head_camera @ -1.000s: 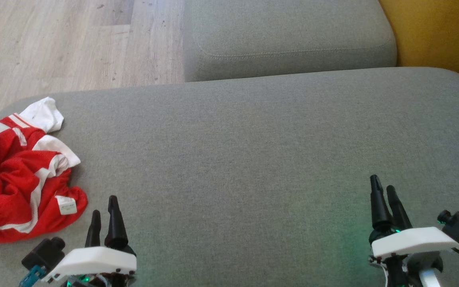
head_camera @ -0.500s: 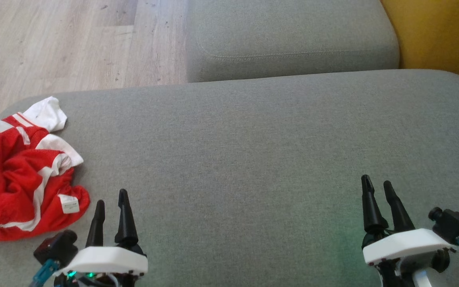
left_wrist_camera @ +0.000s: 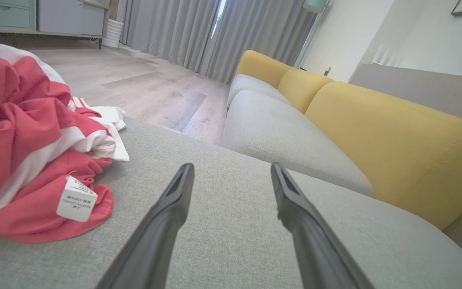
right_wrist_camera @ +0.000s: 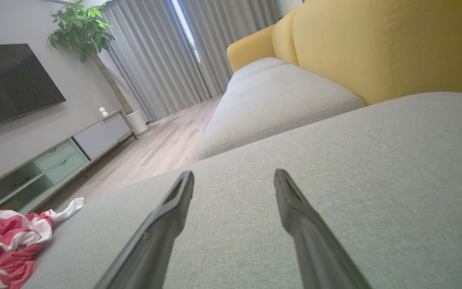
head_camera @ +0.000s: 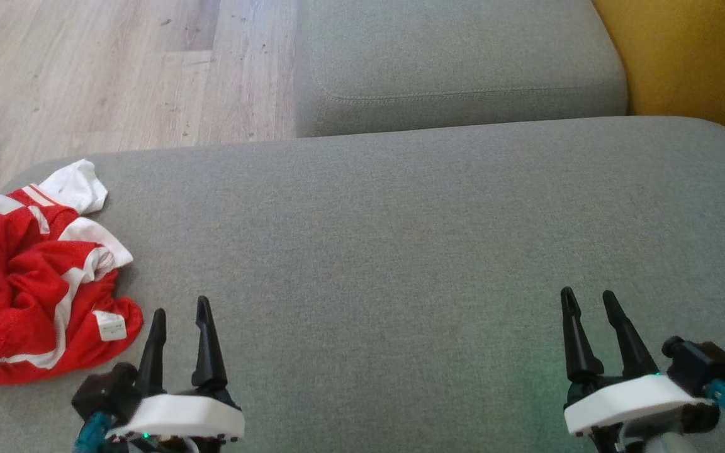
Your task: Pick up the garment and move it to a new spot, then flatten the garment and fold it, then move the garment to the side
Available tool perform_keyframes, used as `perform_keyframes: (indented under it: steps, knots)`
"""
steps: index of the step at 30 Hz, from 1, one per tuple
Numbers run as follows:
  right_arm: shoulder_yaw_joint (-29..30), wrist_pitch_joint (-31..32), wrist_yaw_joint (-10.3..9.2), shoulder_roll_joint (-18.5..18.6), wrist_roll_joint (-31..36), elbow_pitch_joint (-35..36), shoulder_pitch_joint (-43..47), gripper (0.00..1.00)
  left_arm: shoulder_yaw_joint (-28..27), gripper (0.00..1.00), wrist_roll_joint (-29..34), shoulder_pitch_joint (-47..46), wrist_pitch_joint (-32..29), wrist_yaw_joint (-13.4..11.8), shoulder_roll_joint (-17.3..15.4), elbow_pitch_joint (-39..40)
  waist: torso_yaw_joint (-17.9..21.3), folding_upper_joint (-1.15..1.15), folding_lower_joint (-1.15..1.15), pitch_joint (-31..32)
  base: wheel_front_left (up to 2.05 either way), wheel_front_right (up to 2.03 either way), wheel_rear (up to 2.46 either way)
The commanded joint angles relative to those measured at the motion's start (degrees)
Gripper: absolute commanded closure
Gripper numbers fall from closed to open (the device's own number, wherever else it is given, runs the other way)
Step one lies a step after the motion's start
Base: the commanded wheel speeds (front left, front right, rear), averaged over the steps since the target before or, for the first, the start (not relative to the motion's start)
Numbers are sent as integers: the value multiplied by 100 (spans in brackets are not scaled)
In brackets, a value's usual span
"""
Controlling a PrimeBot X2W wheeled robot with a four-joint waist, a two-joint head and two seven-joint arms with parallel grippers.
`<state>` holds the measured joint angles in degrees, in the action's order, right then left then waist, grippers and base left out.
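Garment [head_camera: 22,283], one crumpled heap, lies near left gripper [head_camera: 181,306]; it and right gripper [head_camera: 587,292] gape wide, empty.

The garment [head_camera: 35,283] lies on the near cushion's [head_camera: 400,251] left end, just left of the left gripper [head_camera: 181,306]; the right gripper [head_camera: 588,292] stands well apart, far right. Behind lies a 2nd cushion [head_camera: 457,56], floor [head_camera: 85,75] to its left.
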<state>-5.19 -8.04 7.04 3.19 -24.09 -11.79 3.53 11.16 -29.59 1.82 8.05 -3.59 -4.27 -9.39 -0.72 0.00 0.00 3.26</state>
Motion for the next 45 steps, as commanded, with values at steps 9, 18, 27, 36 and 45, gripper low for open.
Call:
perform_keyframes:
  steps: [9, 18, 27, 36, 45]
  knots:
    - [139, -213, 35, -7, 718, 63, -64, 0, 1, 0, 748, -27, 209, -166, -72, 153, -10, 0, 0, 81, 0, 0, 0]
    - [91, -382, 38, -31, 1504, 73, -56, 0, 61, 0, 1431, 71, 379, -272, -95, 66, 59, 0, 0, 133, 0, 0, 0]
    - [-13, -534, 42, -33, 2090, 117, 17, 0, 46, 0, 2001, 116, 532, -330, -43, 137, 81, 0, 0, 180, 0, 0, 0]
    - [-137, -686, 45, -31, 2697, 125, 51, 0, 48, 0, 2656, 161, 685, -402, -3, 157, 62, 0, 0, 238, 0, 0, 0]
    - [-122, -696, 45, -31, 2691, 82, 42, 0, -21, 0, 2731, 154, 695, -371, 23, 101, 56, 0, 0, 239, 0, 0, 0]
